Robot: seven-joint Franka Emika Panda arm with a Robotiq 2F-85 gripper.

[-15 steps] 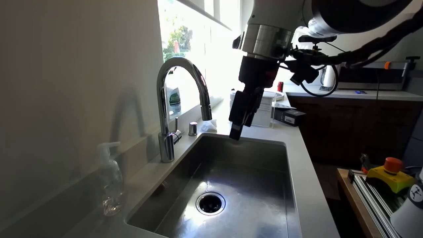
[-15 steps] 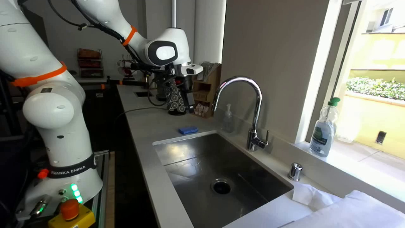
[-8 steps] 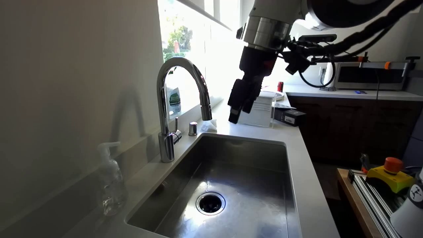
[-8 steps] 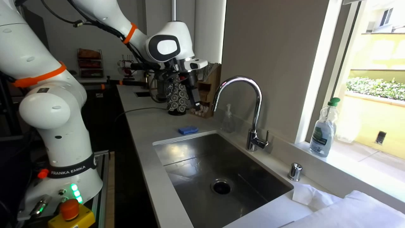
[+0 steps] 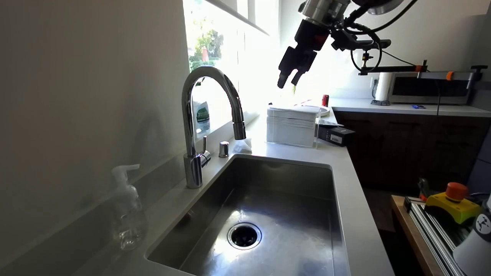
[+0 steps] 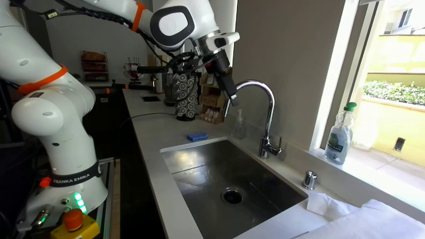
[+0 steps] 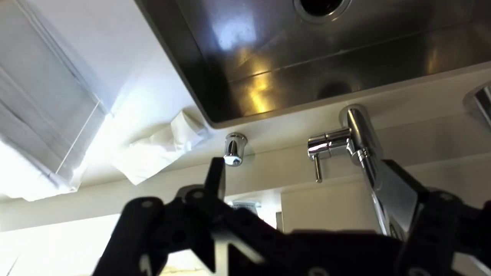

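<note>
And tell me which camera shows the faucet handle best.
The wrist view: the faucet handle shows largest there, and the gripper's fingers leave its thin lever uncovered. Both exterior views show the handle too, also uncovered but smaller, beside the faucet body, with the lever pointing up.

In an exterior view, my jaws hang at upper centre; lower centre, the sink (image 5: 295, 234) sits in the worktop (image 5: 359, 226), faucet (image 5: 188, 126) on its left, pump bottle (image 5: 129, 218) at lower left of frame.
</note>
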